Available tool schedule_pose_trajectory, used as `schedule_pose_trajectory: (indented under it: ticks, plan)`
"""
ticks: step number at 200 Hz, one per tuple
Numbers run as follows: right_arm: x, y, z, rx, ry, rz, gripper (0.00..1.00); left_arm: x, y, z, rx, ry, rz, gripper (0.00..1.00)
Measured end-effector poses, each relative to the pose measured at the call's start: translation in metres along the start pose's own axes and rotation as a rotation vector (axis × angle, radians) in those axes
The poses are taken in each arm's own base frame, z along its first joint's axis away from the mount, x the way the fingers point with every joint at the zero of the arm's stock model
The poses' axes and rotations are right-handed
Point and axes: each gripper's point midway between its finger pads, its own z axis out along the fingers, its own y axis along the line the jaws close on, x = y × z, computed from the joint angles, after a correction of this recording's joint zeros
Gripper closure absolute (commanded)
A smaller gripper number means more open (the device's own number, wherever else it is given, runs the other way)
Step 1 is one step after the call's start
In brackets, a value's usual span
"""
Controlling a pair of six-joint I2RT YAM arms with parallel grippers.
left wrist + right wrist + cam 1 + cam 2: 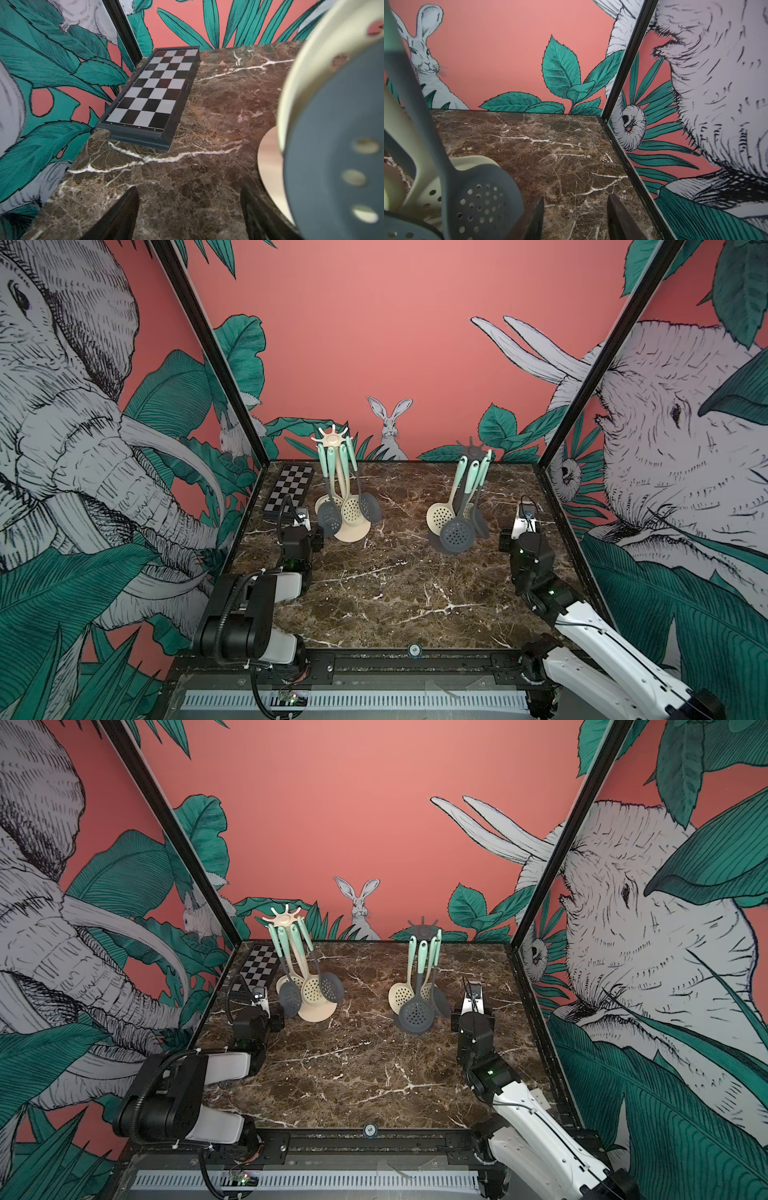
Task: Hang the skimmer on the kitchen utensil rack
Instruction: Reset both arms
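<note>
My left pincer [189, 193] stands wide open and holds nothing, with only bare worktop [187, 145] between its fingers. The grey skimmer [332, 145] hangs on the cream rack [331, 438] at the far left, close on that pincer's right. I cannot tell whether they touch. My right pincer [576, 199] is partly open and empty, just right of the grey rack [470, 450].

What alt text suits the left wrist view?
A grey skimmer head, blurred and very close, hangs before a cream skimmer head over a brown marble table. Farther off a chessboard lies flat; the left gripper's open fingers hold nothing.
</note>
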Motion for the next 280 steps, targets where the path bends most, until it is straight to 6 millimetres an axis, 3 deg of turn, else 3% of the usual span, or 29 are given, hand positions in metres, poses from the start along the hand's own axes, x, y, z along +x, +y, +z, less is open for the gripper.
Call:
schedule_pose_trajectory:
  ticks: [37, 78, 148, 178, 203, 213, 220, 223, 248, 280]
  plan:
    - [0.039, 0.004, 0.022, 0.031, 0.093, -0.03, 0.52, 0.007, -0.008, 0.012, 0.028, 0.017, 0.015, 0.2]
    - [0.076, 0.002, 0.047, 0.094, 0.172, -0.079, 0.52, 0.006, -0.01, 0.013, 0.038, 0.012, 0.016, 0.2]
    - [0.112, -0.02, 0.084, 0.169, 0.233, -0.144, 0.47, 0.006, -0.011, 0.013, 0.043, 0.011, 0.018, 0.16]
    - [0.128, -0.023, 0.1, 0.136, 0.253, -0.125, 0.44, 0.006, -0.011, 0.013, 0.043, 0.011, 0.019, 0.06]
    - [0.135, -0.022, 0.11, 0.092, 0.25, -0.09, 0.36, 0.006, -0.011, 0.013, 0.044, 0.01, 0.022, 0.01]
    - [0.137, -0.025, 0.112, 0.078, 0.244, -0.058, 0.25, 0.006, -0.011, 0.013, 0.044, 0.01, 0.022, 0.01]
    - [0.137, -0.028, 0.113, 0.077, 0.229, -0.034, 0.05, 0.006, -0.011, 0.013, 0.044, 0.01, 0.022, 0.01]
    - [0.137, -0.029, 0.114, 0.077, 0.224, -0.025, 0.02, 0.006, -0.011, 0.013, 0.044, 0.01, 0.022, 0.01]
    - [0.148, -0.034, 0.112, 0.072, 0.235, 0.001, 0.02, 0.006, -0.011, 0.013, 0.044, 0.01, 0.022, 0.01]
    - [0.143, -0.03, 0.113, 0.061, 0.211, 0.018, 0.02, 0.006, -0.011, 0.013, 0.044, 0.01, 0.022, 0.01]
